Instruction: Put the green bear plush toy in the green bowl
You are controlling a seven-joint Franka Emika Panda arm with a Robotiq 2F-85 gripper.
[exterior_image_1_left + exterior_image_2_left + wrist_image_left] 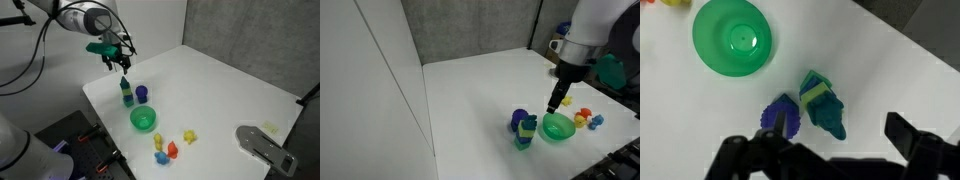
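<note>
Hovering over the white desk [230, 90] with the claw [124, 66] spread wide, its two dark fingers [740, 160] standing far apart along the bottom of the wrist view and gripping nothing. Hanging right above the green bear toy [126, 93] in an exterior view, with clear air showing between the two. Seeing the green bear toy resting on a stack of blocks outside the green bowl [732, 38], dark teal with a paler yellow-green block under it, and sitting close to a small purple round thing [781, 116] at its side. Seeing the green bowl lying near that pair but apart from both, its smooth inside showing in full in the wrist view. Finding the same three things close together in both exterior views, with the green bowl sitting between the bear-and-purple pair and a loose cluster of small coloured toys [170, 146] in yellow, orange and blue. Spotting a flat grey object [262, 143] lying well apart from all of that, near a corner of the desk.
</note>
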